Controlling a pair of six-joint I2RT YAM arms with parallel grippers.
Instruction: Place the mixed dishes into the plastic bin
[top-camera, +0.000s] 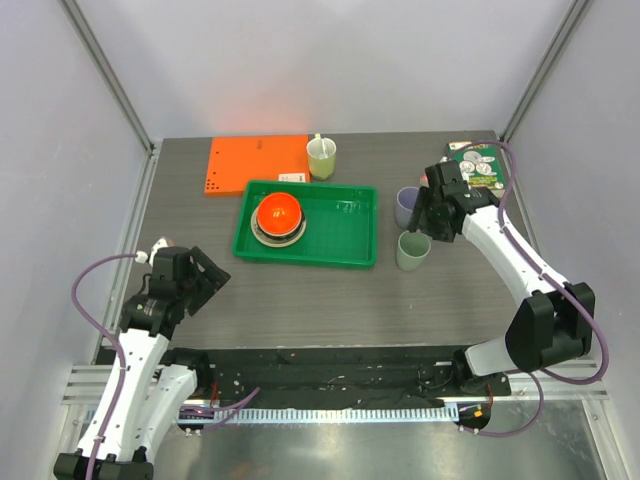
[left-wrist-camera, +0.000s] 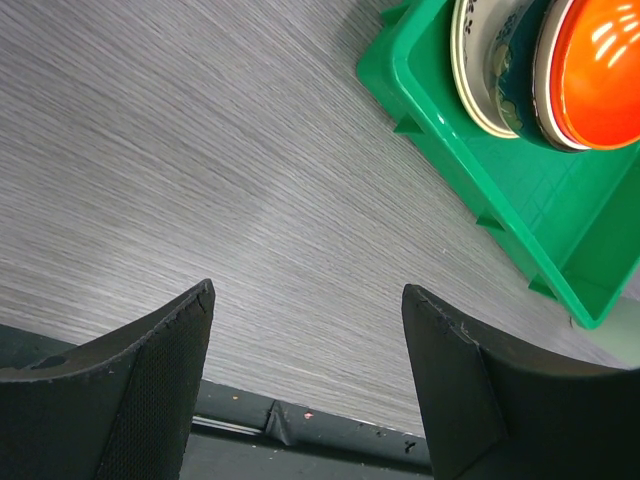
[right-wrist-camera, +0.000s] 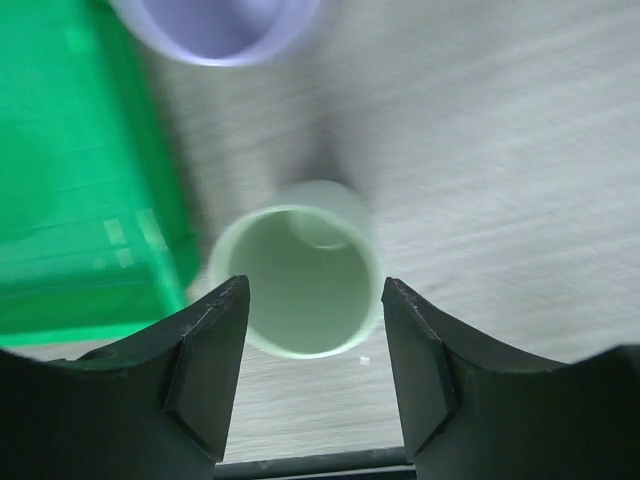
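The green plastic bin (top-camera: 340, 228) lies mid-table. At its left end stands a stack: a cream plate (left-wrist-camera: 472, 75) at the bottom and an orange-red bowl (top-camera: 279, 211) on top. A lavender cup (top-camera: 407, 205) and a pale sage-green cup (top-camera: 412, 250) stand upright on the table just right of the bin. My right gripper (top-camera: 420, 222) hovers open over them. In the right wrist view the sage-green cup (right-wrist-camera: 300, 250) sits just beyond the gap of that gripper (right-wrist-camera: 315, 288), untouched. My left gripper (top-camera: 210, 280) is open and empty over bare table, left of the bin.
A flat orange board (top-camera: 258, 164) and a yellow-green cup with a spoon (top-camera: 321, 157) stand behind the bin. A green printed packet (top-camera: 476, 162) lies at the back right corner. The right arm's cable loops above that corner.
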